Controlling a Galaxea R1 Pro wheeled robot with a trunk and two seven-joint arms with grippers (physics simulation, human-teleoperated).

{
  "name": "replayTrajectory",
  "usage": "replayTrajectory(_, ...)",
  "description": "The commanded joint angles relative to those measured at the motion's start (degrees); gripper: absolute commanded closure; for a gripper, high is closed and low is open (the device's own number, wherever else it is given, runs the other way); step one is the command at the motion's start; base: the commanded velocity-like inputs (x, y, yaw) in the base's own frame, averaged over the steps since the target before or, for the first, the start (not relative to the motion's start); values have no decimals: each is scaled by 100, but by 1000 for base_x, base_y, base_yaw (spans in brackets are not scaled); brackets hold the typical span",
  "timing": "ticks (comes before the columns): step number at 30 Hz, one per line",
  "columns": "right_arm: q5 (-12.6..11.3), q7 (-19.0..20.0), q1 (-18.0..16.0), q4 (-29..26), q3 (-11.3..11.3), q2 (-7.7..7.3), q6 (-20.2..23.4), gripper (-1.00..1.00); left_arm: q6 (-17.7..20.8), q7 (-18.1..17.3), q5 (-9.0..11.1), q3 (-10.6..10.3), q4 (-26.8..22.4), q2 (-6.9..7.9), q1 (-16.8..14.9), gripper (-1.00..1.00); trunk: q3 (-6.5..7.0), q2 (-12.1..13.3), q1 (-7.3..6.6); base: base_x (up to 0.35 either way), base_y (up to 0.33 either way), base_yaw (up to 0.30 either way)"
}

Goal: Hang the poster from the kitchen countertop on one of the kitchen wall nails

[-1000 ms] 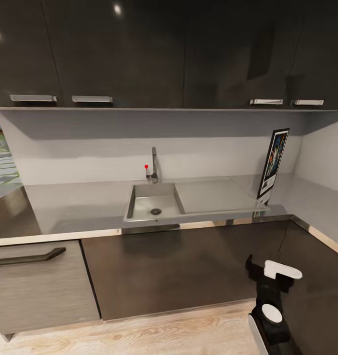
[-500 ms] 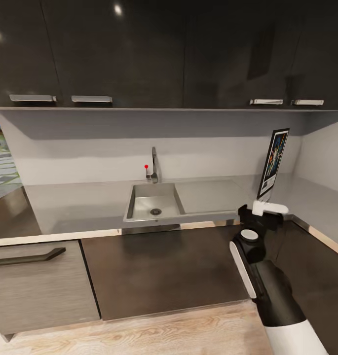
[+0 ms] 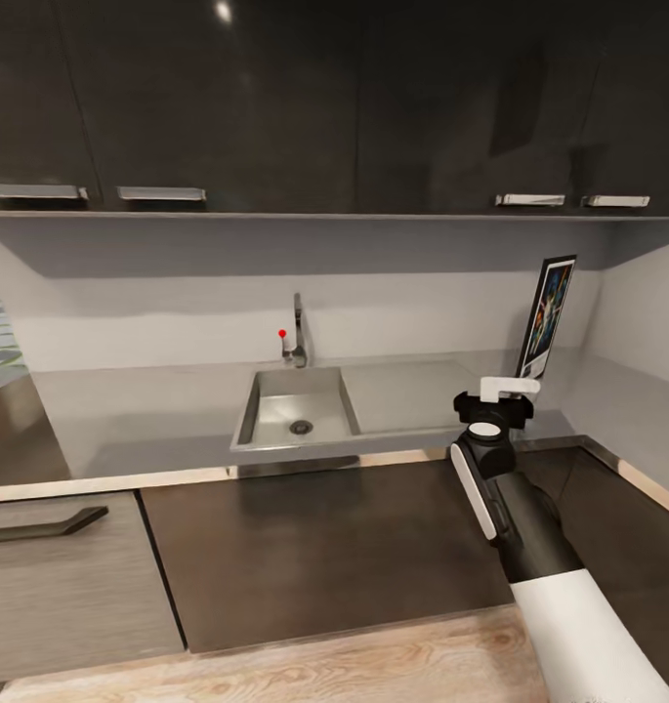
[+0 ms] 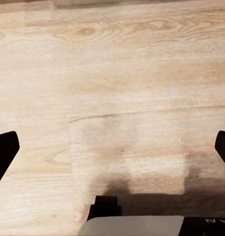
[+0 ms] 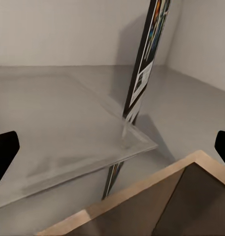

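Looks like the reach-in step: the right gripper, fingers spread wide and empty, hovers at the pale grey countertop edge, near the upright black-framed Star Wars poster by the corner, so next it needs to close in on its frame.

Dark glossy wall cabinets – pale grey backsplash – light wood floor.

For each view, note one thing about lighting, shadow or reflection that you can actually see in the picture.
Head view: bright glare spots on the glossy dark upper cabinets, and a shadow band beneath them across the wall. Left wrist view: a dark shadow on the wooden floor. Right wrist view: the poster casts a shadow on the wall and reflects faintly in the kitchen countertop.
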Motion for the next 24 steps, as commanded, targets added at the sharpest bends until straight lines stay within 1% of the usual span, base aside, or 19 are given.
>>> replayTrajectory(1, -7, -25, -9, 16, 16, -6, 37, -100, -3, -3, 1, 13, 33, -1, 2, -100, -5, -3, 1, 48, -24, 0)
replayTrajectory(3, -7, -16, -13, 39, -12, -5, 32, -100, -3, -3, 1, 19, 92, -1, 2, -100, -5, -3, 1, 91, -65, 0)
replayTrajectory(8, -14, -10, -15, 56, -306, -2, 29, -100, -3, -3, 1, 23, 127, -1, 2, -100, -5, -3, 1, 195, -171, 0)
replayTrajectory(11, -16, -10, -16, 61, -366, -2, 29, -100, -3, -3, 1, 23, 131, -1, 2, -100, -5, -3, 1, 232, -210, 0)
replayTrajectory(15, -16, -9, -16, 64, -401, 12, 28, -100, -3, -3, 1, 24, 133, -1, 2, -100, -5, -3, 1, 200, -182, 0)
replayTrajectory(18, -16, -4, -16, 64, -400, 33, 28, -100, -3, -3, 1, 24, 134, -1, 2, -100, -5, -3, 1, 59, -50, 0)
replayTrajectory(24, -17, -4, -16, 64, -391, 49, 28, -100, -3, -3, 1, 24, 134, -1, 2, -100, -5, -3, 1, 253, -7, 0)
